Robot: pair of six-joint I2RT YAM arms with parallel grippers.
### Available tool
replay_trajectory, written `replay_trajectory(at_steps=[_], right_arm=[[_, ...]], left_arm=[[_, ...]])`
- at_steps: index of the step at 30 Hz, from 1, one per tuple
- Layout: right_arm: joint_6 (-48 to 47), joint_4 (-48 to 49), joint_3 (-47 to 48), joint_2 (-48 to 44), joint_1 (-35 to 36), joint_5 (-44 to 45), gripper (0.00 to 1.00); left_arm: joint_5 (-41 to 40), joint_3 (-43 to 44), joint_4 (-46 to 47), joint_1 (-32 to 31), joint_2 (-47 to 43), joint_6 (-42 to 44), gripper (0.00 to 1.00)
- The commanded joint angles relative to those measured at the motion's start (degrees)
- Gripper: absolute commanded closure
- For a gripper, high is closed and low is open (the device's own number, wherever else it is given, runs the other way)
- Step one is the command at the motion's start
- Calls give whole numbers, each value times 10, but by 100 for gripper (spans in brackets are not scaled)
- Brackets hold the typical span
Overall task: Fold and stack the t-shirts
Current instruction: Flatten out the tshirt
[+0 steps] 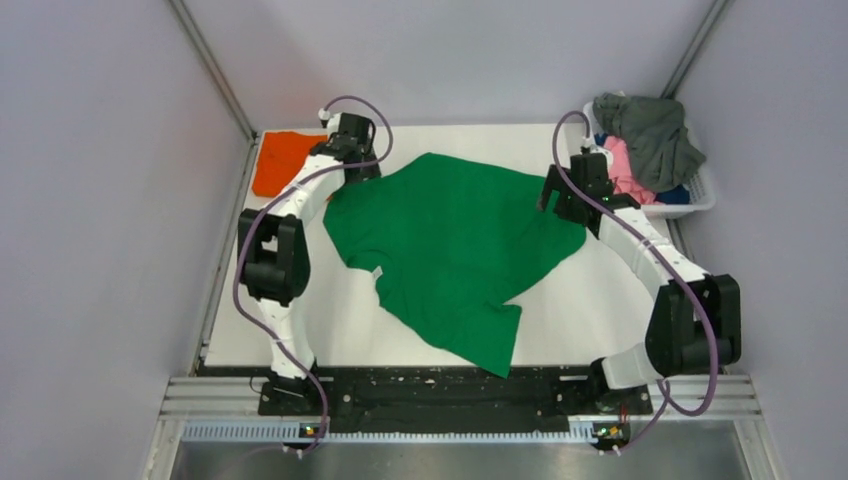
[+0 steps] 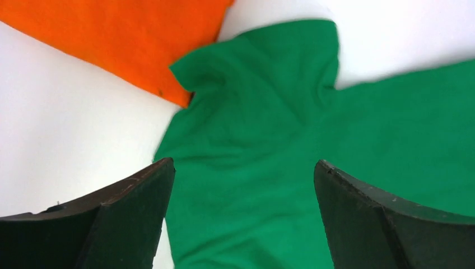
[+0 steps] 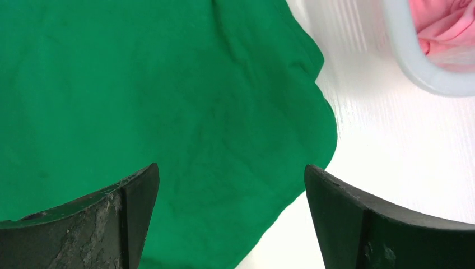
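Green t-shirt (image 1: 450,250): lies opened flat and unfolded on the middle of the table (image 1: 600,310). Its broad span runs left to right along the far side, and one lobe trails toward the near edge. Left gripper (image 2: 243,168): jaws spread wide and holding nothing, hanging over the garment's far-left end. The sleeve lies just ahead of the fingers and the green cloth fills the gap below them. Right gripper (image 3: 232,174): jaws likewise wide apart and empty, over the far-right end. The rounded cloth edge passes under the right finger, with bare table beyond it. Each arm is thus nearest its own end of the span, and the right one is better placed for the near lobe. Judgement: a paired pinch would call for both to drop straight down. Orange t-shirt (image 1: 280,160): folded at the far-left corner, touching or just beside the green sleeve. Basket (image 1: 705,190): at far right, holding a grey t-shirt (image 1: 650,130) and a pink t-shirt (image 1: 625,172), both awaiting folding.
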Motion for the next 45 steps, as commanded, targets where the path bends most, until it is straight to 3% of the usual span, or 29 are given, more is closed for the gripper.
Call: replay_trajectory(at_steps=[1,5,8,13,18,28,34,40,45], right_arm=[[-9,55,-7,-59,-2,6,1],[-22,65,-43,-79,-2,-32,1],[-21,96,-76,-80,-2,-116,1],[-1,149,-112,-49,2,-206,1],[0,159,-104,9,37,-195,1],[47,130,-134,97,151,-83,3],[94,117,-159,101,274,-56,6],[120,119,-138,107,449,-74,6],[96,130,-118,33,487,-101,6]], left_arm=[[86,-56,8,-1,-110,-24,1],[221,-203,77,-10,-205,-57,1],[302,-332,143,-36,-275,-86,1],[338,-479,215,-110,-356,-139,1],[345,-528,258,-142,-329,-162,1],[288,-383,201,-84,-133,-111,1],[269,-161,110,-47,-9,-38,1],[429,-48,136,-47,77,-33,1],[457,-51,155,-60,61,-30,1]])
